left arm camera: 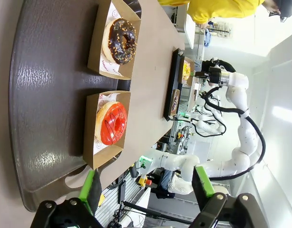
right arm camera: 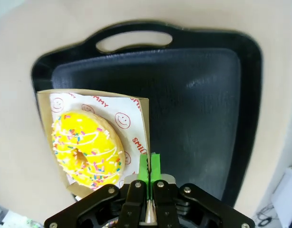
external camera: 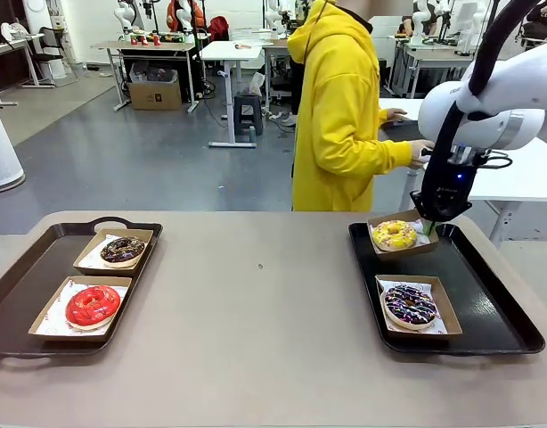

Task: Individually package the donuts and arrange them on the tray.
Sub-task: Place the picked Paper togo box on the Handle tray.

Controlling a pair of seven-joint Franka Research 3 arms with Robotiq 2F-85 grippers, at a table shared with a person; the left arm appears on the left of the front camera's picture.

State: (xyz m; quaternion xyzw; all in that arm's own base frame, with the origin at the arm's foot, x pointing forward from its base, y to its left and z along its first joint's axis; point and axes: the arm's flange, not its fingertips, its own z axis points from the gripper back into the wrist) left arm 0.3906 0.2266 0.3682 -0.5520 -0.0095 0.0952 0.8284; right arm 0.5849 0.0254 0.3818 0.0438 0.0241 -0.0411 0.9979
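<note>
Right tray: yellow donut boxed at its far-left corner, sprinkled donut near-left. My right gripper is clenched on that box's edge — donut just beside the fingers. Left gripper released, raised beside the left tray.

Red, chocolate, yellow, sprinkled donuts lie boxed.
</note>
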